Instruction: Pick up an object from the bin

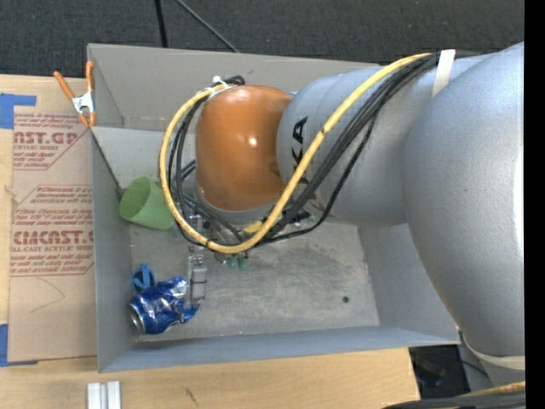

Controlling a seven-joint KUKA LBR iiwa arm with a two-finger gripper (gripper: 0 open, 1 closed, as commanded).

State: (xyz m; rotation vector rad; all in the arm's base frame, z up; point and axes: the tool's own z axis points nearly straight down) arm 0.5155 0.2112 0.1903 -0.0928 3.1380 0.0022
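Observation:
A crushed blue can (157, 303) lies in the bin's near left corner. My gripper (197, 281) hangs below the orange wrist cover, with one thin metal finger showing right at the can's right edge. A light green plastic cup (146, 203) lies on its side against the left wall, up and to the left of the gripper.
The big grey arm with its orange cover and yellow and black cables spans the upper and right parts of the bin. Bare grey floor stretches to the right of the can, along the near wall.

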